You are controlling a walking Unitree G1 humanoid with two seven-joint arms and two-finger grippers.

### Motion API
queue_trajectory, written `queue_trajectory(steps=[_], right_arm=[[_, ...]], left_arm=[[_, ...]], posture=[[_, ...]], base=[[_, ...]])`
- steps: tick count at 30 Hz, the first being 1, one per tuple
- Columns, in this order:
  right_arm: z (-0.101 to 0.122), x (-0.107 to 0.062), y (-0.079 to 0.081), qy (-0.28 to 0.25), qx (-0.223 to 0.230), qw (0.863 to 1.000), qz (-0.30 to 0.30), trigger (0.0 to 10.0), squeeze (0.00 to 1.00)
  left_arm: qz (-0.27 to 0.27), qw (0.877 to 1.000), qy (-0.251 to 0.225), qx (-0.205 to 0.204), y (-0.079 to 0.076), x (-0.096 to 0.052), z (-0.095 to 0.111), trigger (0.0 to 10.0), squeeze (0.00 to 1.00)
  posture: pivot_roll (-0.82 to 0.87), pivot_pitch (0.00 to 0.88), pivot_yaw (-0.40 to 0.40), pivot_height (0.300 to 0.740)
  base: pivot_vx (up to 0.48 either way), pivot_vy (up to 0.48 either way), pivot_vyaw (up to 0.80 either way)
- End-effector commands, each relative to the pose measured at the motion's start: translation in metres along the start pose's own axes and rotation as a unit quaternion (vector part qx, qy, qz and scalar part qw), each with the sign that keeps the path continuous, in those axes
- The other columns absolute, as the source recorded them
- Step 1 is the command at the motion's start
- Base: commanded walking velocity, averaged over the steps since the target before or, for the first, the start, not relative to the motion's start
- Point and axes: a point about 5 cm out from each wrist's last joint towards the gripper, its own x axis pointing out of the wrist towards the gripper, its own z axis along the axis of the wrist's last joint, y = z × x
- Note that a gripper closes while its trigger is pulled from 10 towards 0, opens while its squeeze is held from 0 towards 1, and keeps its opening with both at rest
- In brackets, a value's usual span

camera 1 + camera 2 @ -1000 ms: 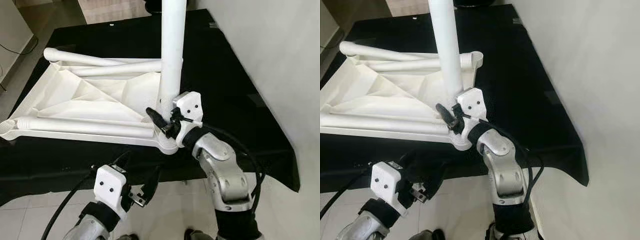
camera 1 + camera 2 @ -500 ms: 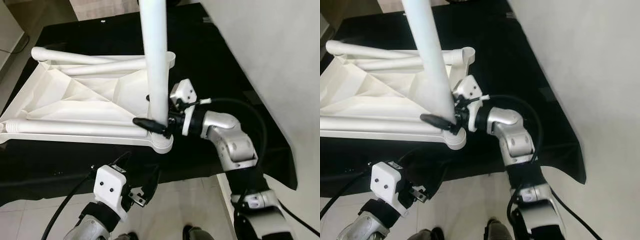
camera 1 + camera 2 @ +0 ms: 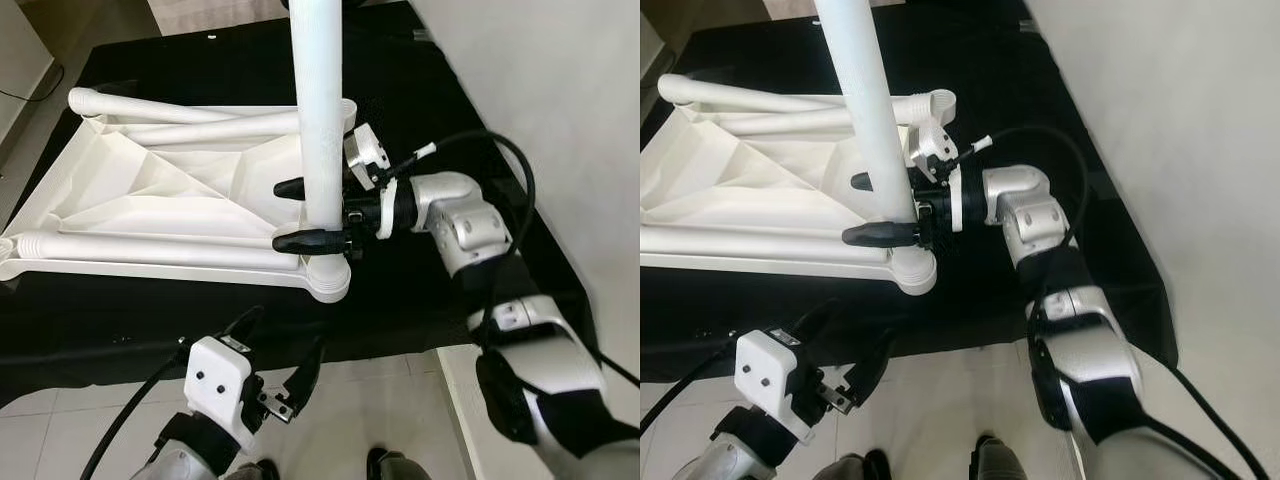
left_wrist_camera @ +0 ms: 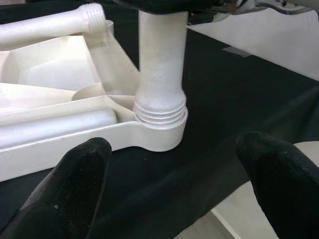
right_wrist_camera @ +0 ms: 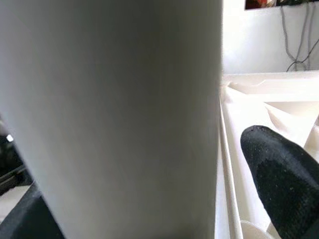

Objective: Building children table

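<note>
black-covered table (image 3: 450, 130), upturned white children's tabletop (image 3: 170, 200) lying on it, pale tiled floor (image 3: 360, 420) below

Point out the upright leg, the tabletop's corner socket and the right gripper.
upright leg (image 3: 322, 120), left eye view, mid shaft
corner socket (image 4: 167, 139), left wrist view, outer wall
right gripper (image 3: 292, 214), left eye view, between the fingertips

The upright leg (image 3: 320, 110) runs past the frame's top.
</note>
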Motion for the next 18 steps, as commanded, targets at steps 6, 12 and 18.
queue_trajectory(steps=[6, 12, 18], right_arm=[[-0.0013, 0.005, 0.0011, 0.008, -0.001, 0.999, 0.05, 0.0, 0.0], [-0.0057, 0.0024, 0.0003, 0.005, 0.0, 0.999, 0.053, 0.0, 0.0], [-0.0058, -0.0025, -0.0013, 0.0, -0.005, 0.999, 0.038, 0.0, 0.0]], left_arm=[[0.0, 1.0, 0.008, 0.001, -0.0017, -0.0024, 0.0003, 10.0, 0.0], [0.0, 1.0, 0.007, 0.0, -0.0014, -0.0008, 0.0, 10.0, 0.0], [0.0, 1.0, 0.007, -0.001, -0.0012, -0.0004, -0.0002, 10.0, 0.0]], posture=[[0.09, 0.288, 0.031, 0.74], [0.06, 0.283, 0.03, 0.74], [0.06, 0.279, 0.034, 0.74]], base=[[0.0, 0.0, 0.0], [0.0, 0.0, 0.0], [0.0, 0.0, 0.0]])
